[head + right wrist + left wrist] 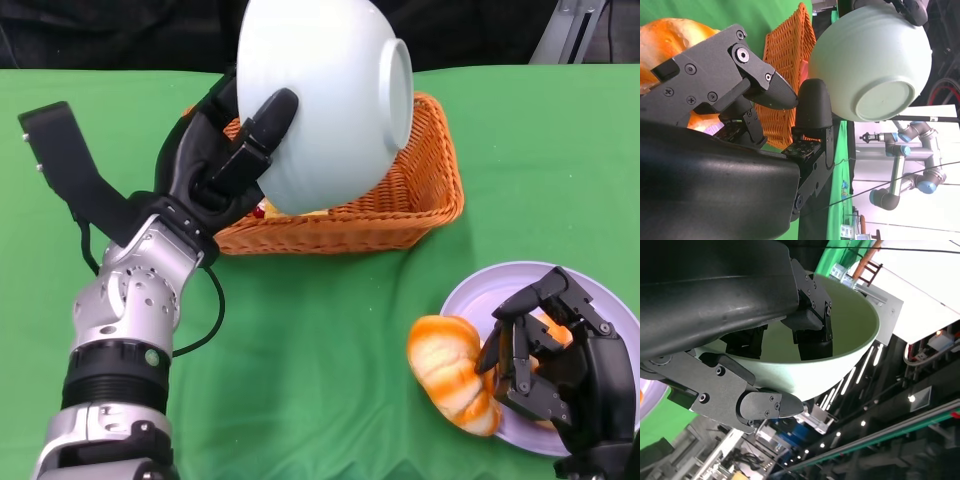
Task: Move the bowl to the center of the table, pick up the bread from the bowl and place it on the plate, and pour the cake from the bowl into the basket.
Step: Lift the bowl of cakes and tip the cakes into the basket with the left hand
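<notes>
My left hand point(225, 150) grips the pale green bowl point(320, 100) by its rim, fingers inside it point(807, 327). The bowl is tipped steeply, with its mouth down over the orange wicker basket point(425, 200) and its base turned up and right point(880, 100). A small red and yellow bit point(262, 210) shows in the basket under the bowl's rim. At the lower right, the golden bread point(450, 370) lies across the left edge of the lilac plate point(610, 300). My right hand point(545, 360) hovers over the plate, nearly closed and empty.
A green cloth point(330, 350) covers the table, with bare cloth between the basket and the plate. The basket point(785, 55) stands near the far edge. A grey and blue robot arm point(905, 165) stands beyond the table.
</notes>
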Robot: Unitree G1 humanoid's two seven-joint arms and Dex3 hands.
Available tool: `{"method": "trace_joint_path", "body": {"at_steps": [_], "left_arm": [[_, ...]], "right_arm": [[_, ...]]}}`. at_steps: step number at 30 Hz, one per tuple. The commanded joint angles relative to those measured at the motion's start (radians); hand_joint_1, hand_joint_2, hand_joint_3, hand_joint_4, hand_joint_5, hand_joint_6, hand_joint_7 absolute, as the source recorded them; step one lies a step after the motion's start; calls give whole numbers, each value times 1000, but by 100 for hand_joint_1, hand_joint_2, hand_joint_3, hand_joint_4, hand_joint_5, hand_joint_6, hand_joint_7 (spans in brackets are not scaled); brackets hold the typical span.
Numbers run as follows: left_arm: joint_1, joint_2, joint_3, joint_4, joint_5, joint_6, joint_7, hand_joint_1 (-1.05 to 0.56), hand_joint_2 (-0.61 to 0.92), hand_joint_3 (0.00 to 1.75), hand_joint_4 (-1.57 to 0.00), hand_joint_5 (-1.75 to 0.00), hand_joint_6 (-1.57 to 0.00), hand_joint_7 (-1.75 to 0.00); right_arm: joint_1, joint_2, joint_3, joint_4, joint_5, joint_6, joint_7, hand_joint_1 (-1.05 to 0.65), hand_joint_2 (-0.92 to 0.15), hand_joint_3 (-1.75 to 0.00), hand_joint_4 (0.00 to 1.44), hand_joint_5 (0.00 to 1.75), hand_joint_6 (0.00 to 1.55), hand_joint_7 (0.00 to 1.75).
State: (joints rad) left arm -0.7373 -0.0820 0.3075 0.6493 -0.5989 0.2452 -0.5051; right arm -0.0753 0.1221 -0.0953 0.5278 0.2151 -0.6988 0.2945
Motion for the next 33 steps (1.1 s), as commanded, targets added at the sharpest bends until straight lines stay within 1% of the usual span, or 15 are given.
{"method": "trace_joint_path", "body": {"at_steps": [1, 4, 12, 16, 21, 25, 33], "left_arm": [[-26, 9, 13, -18, -23, 14, -6, -14, 92, 51, -62, -173, -68, -139], [-28, 6, 25, -20, -33, 38, 5, -14, 92, 51, -61, -174, -65, -144], [-37, 14, 40, -7, -48, 77, -3, -14, 92, 51, -61, -175, -63, -150], [-45, 21, 46, 9, -53, 91, -16, -13, 92, 51, -61, -175, -63, -151], [-60, 29, 57, 30, -60, 122, -20, -12, 90, 52, -64, -175, -68, -152], [-85, 41, 88, 77, -102, 182, -45, -12, 89, 53, -65, -175, -69, -154], [-116, 59, 120, 147, -125, 222, -99, -14, 91, 48, -65, -175, -65, -161]], "right_arm": [[8, -6, -2, 0, 6, -5, 1, -17, -57, -119, 81, 175, 55, 174], [9, -3, -2, 3, 0, -9, -6, -16, -57, -119, 82, 175, 55, 174], [4, -3, 0, 14, -5, -15, -9, -18, -57, -119, 83, 175, 55, 175], [-2, -3, 0, 26, -3, -22, -6, -18, -57, -120, 83, 175, 55, 175], [-4, -5, 0, 28, 7, -18, 8, -18, -57, -120, 82, 175, 54, 174], [-6, -6, -4, 32, 14, -11, 16, -16, -58, -119, 82, 175, 54, 174], [-8, -1, -5, 46, -10, -31, -11, -17, -57, -118, 84, 175, 55, 173]]}}
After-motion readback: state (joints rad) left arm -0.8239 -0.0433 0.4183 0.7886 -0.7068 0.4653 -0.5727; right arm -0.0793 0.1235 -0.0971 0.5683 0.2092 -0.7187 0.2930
